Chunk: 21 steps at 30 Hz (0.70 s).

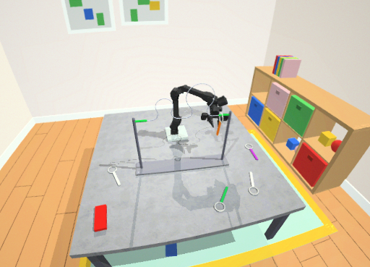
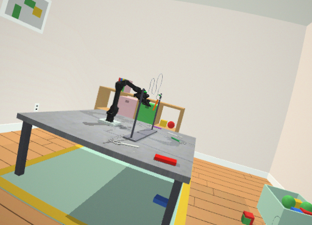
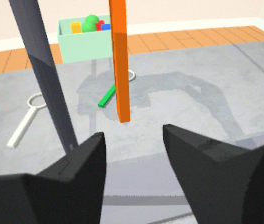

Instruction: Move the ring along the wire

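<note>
The orange handle hangs down from its pale ring. The ring hangs around the green part next to the right post of the top view. The other green part is by the left post. The thin grey wire loops between them. My gripper is open and empty. In the wrist view the handle's lower end is beyond the fingertips. Ring contact with the wire is too small to tell.
The posts stand on a grey base. On the table lie a purple-handled ring, a green-handled ring, two white-handled rings and a red block.
</note>
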Tool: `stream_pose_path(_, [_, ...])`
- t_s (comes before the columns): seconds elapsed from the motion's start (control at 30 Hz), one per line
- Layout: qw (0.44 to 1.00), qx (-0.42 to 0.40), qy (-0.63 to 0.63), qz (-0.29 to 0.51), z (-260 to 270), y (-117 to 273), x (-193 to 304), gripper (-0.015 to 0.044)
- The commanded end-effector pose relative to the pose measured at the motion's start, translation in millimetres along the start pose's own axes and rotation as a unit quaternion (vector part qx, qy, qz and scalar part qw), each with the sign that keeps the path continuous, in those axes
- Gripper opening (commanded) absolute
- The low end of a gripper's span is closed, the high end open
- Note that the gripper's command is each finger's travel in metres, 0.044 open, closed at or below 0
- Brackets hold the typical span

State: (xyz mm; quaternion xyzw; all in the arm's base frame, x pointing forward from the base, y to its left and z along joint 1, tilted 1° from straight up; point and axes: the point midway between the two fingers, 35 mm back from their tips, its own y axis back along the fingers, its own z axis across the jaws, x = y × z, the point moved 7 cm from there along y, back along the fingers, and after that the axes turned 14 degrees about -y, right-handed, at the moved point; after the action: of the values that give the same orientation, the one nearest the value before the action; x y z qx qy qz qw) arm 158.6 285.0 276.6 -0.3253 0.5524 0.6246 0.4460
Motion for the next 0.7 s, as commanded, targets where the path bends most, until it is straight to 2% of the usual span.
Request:
stream_pose_path(0.0, [1.0, 0.001, -0.003, -0.002, 0, 0, -1, 0.016])
stream_pose_path(0.4, [1.0, 0.001, -0.003, -0.002, 0, 0, -1, 0.016])
stream_pose_path(0.47, [1.0, 0.001, 0.0, 0.001, 1, 8, 0, 0.0212])
stream_pose_path(0.6, [1.0, 0.0, 0.0, 0.0, -1, 47, -1, 0.0317])
stream_pose_path(0.67, [1.0, -0.001, 0.0, -0.001, -1, 49, -1, 0.037])
